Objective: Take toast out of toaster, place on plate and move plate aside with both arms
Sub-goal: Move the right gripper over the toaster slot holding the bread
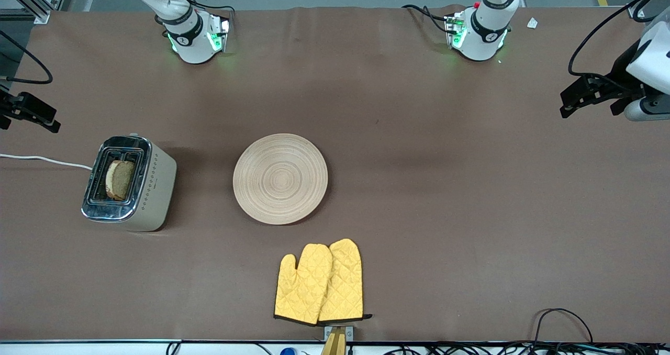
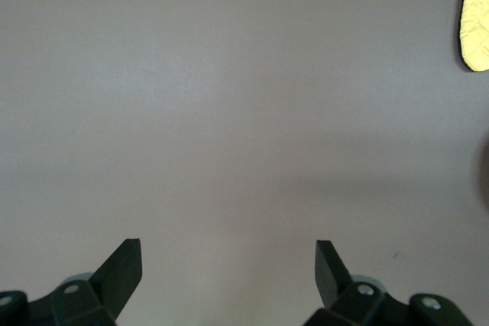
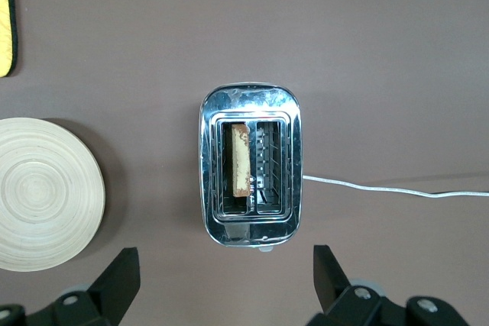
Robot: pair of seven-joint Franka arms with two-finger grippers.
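Observation:
The toast [image 1: 119, 179] stands upright in one slot of a shiny cream toaster [image 1: 152, 187] toward the right arm's end of the table. The right wrist view shows the toast [image 3: 241, 159] edge-on from above in the toaster [image 3: 250, 230]. The round beige wooden plate [image 1: 280, 178] lies bare at mid-table, apart from the toaster, and also shows in the right wrist view [image 3: 38, 192]. My right gripper [image 1: 39, 117] hangs open and empty high over the toaster's area [image 3: 226, 261]. My left gripper [image 1: 573, 101] is open and empty, high over bare tablecloth at the left arm's end [image 2: 228, 253].
A pair of yellow quilted oven mitts [image 1: 320, 281] lies nearer to the front camera than the plate; one mitt's edge shows in the left wrist view [image 2: 477, 13]. The toaster's white cable [image 1: 47, 160] runs off the table's end. Brown cloth covers the table.

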